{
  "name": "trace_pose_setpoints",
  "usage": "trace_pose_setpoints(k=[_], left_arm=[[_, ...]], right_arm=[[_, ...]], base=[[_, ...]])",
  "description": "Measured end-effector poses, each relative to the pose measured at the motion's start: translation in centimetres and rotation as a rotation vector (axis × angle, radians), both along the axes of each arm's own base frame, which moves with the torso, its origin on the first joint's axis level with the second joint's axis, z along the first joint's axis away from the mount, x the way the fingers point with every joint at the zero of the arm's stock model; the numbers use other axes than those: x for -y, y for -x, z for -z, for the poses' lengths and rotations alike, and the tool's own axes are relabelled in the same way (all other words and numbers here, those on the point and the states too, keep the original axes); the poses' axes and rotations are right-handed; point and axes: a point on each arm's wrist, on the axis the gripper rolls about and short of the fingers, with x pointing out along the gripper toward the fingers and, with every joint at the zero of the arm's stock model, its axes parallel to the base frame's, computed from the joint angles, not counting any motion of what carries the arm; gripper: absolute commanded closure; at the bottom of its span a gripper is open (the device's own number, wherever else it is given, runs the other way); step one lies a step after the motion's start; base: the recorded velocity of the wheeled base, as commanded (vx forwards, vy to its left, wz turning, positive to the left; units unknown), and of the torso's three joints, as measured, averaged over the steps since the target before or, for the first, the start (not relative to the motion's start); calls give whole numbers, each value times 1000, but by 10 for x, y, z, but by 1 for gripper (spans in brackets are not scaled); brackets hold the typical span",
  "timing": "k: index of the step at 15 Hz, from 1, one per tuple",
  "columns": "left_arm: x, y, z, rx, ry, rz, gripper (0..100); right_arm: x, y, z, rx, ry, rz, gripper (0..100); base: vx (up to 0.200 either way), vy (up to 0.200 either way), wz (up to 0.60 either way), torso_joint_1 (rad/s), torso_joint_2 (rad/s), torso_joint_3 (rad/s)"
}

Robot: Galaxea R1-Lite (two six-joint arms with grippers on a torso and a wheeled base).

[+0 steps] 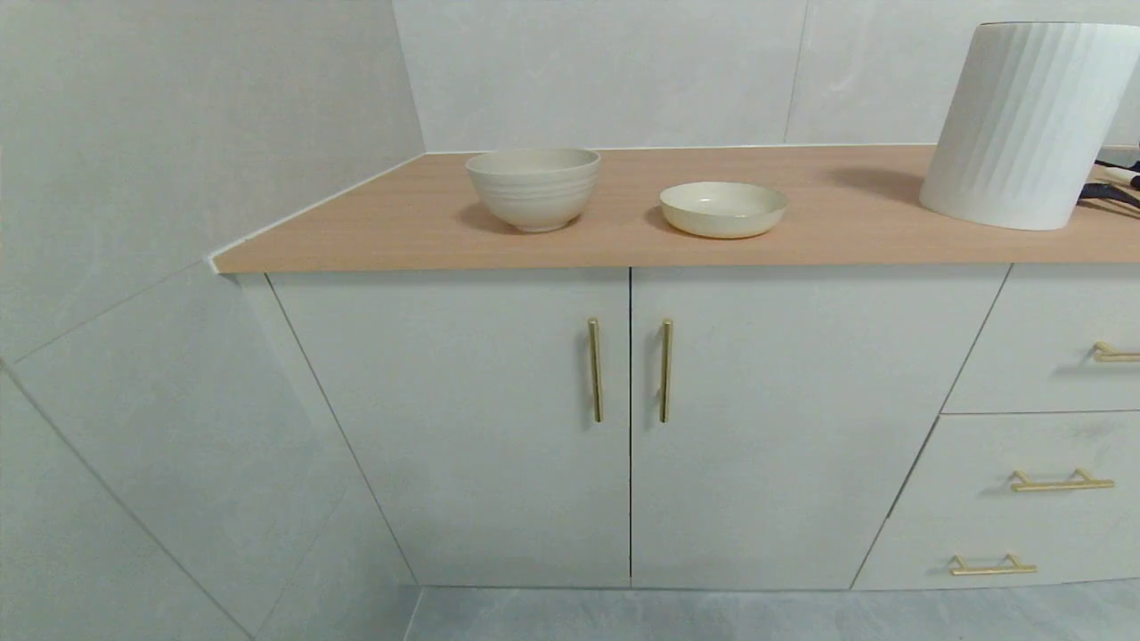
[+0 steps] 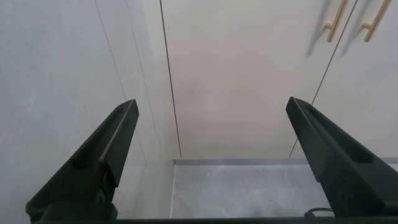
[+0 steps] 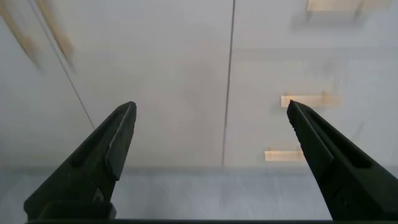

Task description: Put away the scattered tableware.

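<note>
Head view gives you the tableware. A deep cream ceramic bowl with ribbed sides [image 1: 533, 187] stands upright on the light wooden worktop [image 1: 401, 223], towards the corner where the worktop meets the pale tiled wall [image 1: 178, 133]. A shallow cream dish [image 1: 723, 208] sits near it on the robot's right, apart from it and closer to the front edge. Further right stands a tall white ribbed cylinder [image 1: 1024, 125], with some dark items [image 1: 1113, 182] just beside it at the edge of the view; you cannot tell what they are.

Below the worktop you see two pale cabinet doors, closed, each with a vertical brass bar handle [image 1: 595, 369] by the centre seam. To the right are drawers with horizontal brass handles [image 1: 1062, 482].

The wrist views give you the arms, both low. The left end effector [image 2: 211, 102] has its dark fingers spread wide, holding nothing, facing the cabinet doors and a strip of grey floor [image 2: 249, 186]. The right end effector [image 3: 211, 104] is likewise spread and holds nothing, facing the drawer fronts [image 3: 280, 50].
</note>
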Motion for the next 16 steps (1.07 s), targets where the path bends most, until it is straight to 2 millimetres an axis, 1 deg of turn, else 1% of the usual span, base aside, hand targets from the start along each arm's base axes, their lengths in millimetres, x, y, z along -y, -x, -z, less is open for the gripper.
trace_pose_setpoints(k=[2, 3, 4, 5, 6, 8, 10, 11, 13, 15, 16], left_arm=[[0, 0, 0, 0, 0, 0, 0], [0, 0, 0, -1, 0, 0, 0], [0, 0, 0, -1, 0, 0, 0], [0, 0, 0, 0, 0, 0, 0], [0, 0, 0, -1, 0, 0, 0], [0, 0, 0, 0, 0, 0, 0], [0, 0, 0, -1, 0, 0, 0], [0, 0, 0, 0, 0, 0, 0], [0, 0, 0, 0, 0, 0, 0], [0, 0, 0, 0, 0, 1, 0], [0, 0, 0, 0, 0, 0, 0]], right_arm=[[0, 9, -34, 78, -13, -58, 0], [-1, 9, -50, 74, -15, -109, 0], [-2, 5, -64, 48, -18, -160, 0], [-3, -4, -78, 2, -21, -210, 0], [-4, -18, -92, -62, -27, -264, 0], [-9, -54, -118, -188, -49, -361, 0], [-20, -103, -144, -300, -83, -472, 0], [-29, -125, -153, -333, -92, -523, 0], [-58, -176, -167, -387, -116, -637, 0], [-91, -218, -171, -427, -143, -724, 0], [-107, -235, -171, -445, -151, -756, 0]], base=[[0, 0, 0, 0, 0, 0], [0, 0, 0, 0, 0, 0], [0, 0, 0, 0, 0, 0], [0, 0, 0, 0, 0, 0], [0, 0, 0, 0, 0, 0], [0, 0, 0, 0, 0, 0], [0, 0, 0, 0, 0, 0], [0, 0, 0, 0, 0, 0], [0, 0, 0, 0, 0, 0], [0, 0, 0, 0, 0, 0], [0, 0, 0, 0, 0, 0]])
